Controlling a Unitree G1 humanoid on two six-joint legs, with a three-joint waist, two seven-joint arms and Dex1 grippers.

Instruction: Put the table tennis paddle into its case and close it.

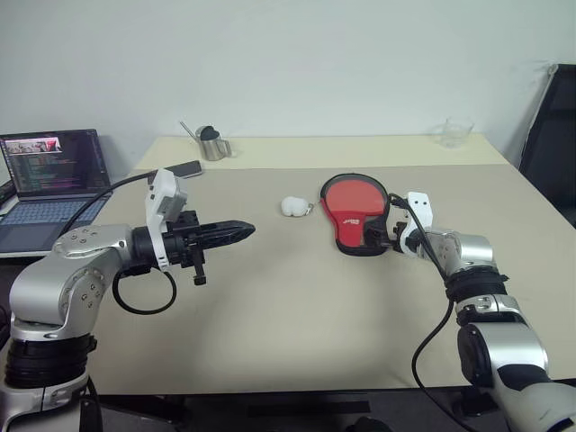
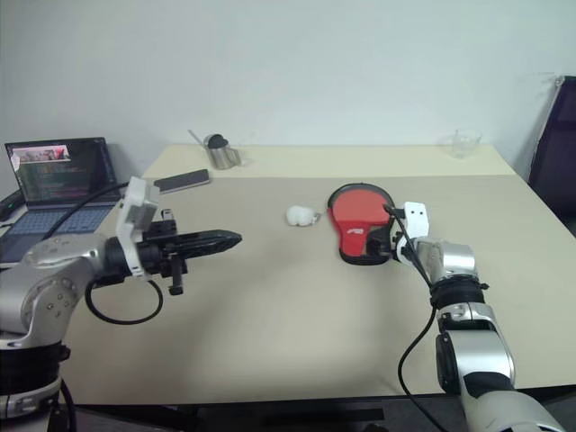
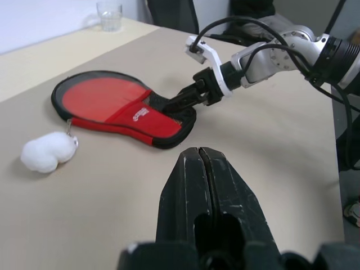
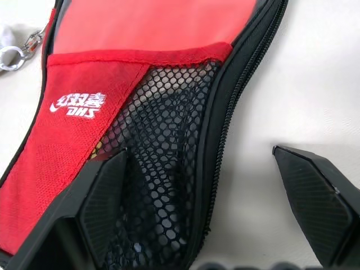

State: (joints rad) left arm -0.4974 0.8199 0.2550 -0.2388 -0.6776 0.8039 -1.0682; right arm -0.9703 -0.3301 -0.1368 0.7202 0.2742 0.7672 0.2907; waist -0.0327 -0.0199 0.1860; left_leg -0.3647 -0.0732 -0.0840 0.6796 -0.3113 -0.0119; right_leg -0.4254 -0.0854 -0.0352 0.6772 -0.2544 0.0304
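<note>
Right gripper point(image 4: 208, 208), jaws spread wide, straddles the zipped edge at the narrow handle end of the case point(image 1: 355, 211) lying flat on the tabletop point(image 1: 297, 297); one finger overlies the mesh pocket. Left gripper point(image 1: 241, 230), jaws pressed together, hovers well apart. Closing should catch the edge squarely. The right wrist view resolves mesh and zipper teeth; the paddle itself cannot be made out.
</note>
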